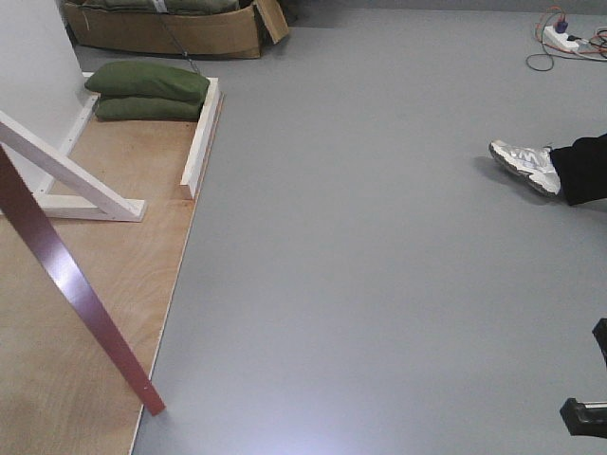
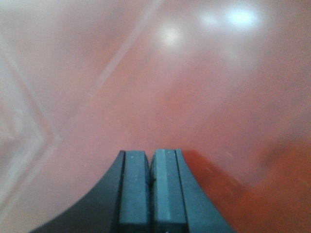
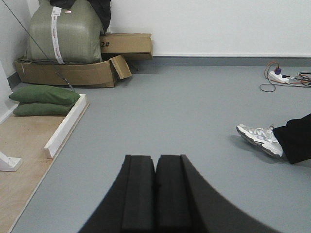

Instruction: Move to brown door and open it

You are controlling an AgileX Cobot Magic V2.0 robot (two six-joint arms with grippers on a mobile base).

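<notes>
At the far left the brown door (image 1: 66, 275) leans across the view over the plywood platform (image 1: 85, 379), with its lower corner near the platform's edge. The left gripper (image 2: 151, 162), its fingers pressed together, is close before the glossy door panel. I cannot tell whether it touches the panel. Further back lie two green sandbags (image 1: 147, 90). The right gripper (image 3: 155, 165) is also pressed together, above the grey floor (image 1: 379, 284). A white shoe (image 1: 524, 166) is at the right.
</notes>
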